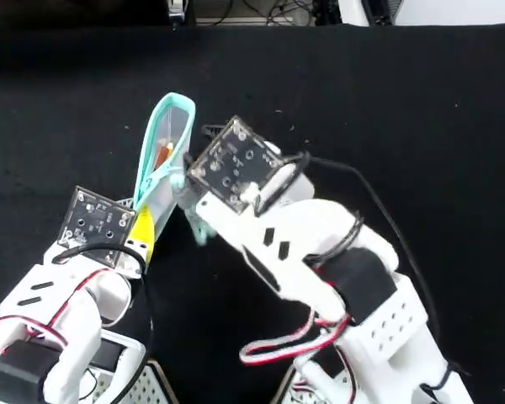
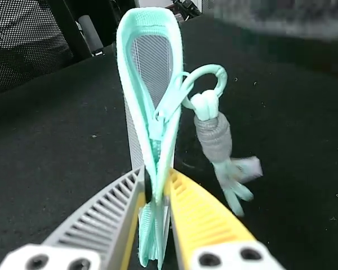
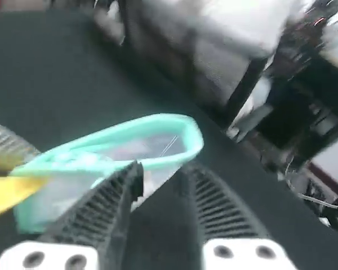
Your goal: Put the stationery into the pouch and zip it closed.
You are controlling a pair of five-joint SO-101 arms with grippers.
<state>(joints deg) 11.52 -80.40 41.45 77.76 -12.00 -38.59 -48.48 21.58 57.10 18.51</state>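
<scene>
One mesh pouch, one orange item inside it, one tassel on its zip pull. Two white arms stand over one black counter.

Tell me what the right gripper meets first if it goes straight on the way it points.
The pouch. Its open teal rim lies just ahead of the right gripper, close to the fingertips. Depth is unclear, so the gripper might skim past the rim toward the black table beyond.

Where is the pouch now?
High view: the pouch is held on edge left of centre, one end clamped in the left gripper, the right gripper beside it.
</scene>
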